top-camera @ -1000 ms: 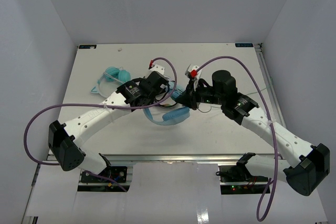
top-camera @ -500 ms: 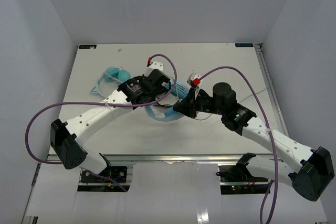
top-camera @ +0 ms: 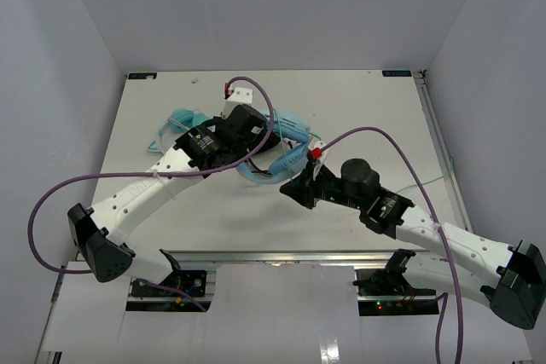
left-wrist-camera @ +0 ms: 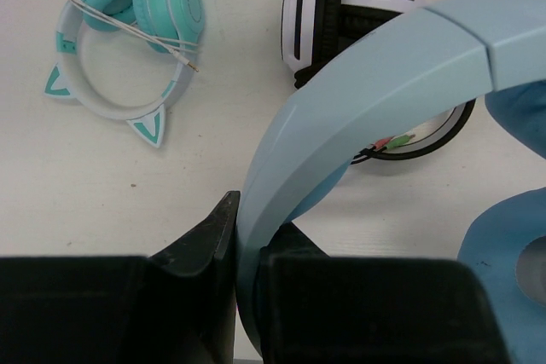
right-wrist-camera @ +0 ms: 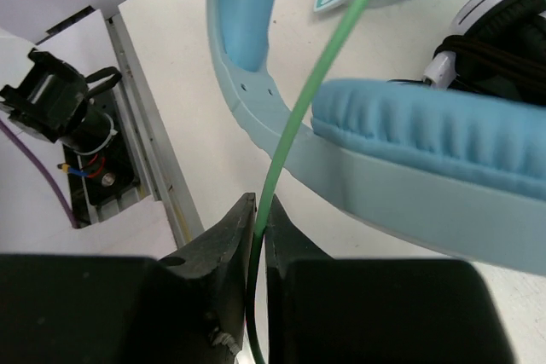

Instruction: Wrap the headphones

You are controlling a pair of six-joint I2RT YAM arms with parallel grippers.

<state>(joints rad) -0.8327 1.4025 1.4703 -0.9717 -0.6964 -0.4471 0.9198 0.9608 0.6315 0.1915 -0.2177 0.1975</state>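
Top view: light blue headphones point(top-camera: 294, 128) sit mid-table point(top-camera: 375, 108) between the two arms, just right of the teal cat-ear headphones point(top-camera: 179, 123). Both wrists crowd over them, so neither grip can be read from above.

Left wrist view: left gripper point(left-wrist-camera: 249, 229) is clamped on the wide blue headband point(left-wrist-camera: 367, 83), with the band edge-on between the fingers and no gap showing. A padded ear cup point(left-wrist-camera: 503, 253) sits at lower right. This view shows a black-and-white headphones set point(left-wrist-camera: 358, 6) on the table behind the band, with green and pink plugs point(left-wrist-camera: 388, 141) beside it.

Right wrist view: right gripper point(right-wrist-camera: 260, 210) has its jaws nearly together, pinching the thin pale green cable point(right-wrist-camera: 316, 83), which runs up from the fingertips and across the headband. The ear pad's ribbed cushion fills the right side. The table's near edge and an arm base point(right-wrist-camera: 60, 108) show at left.

Cannot tell whether the headphones touch the table.
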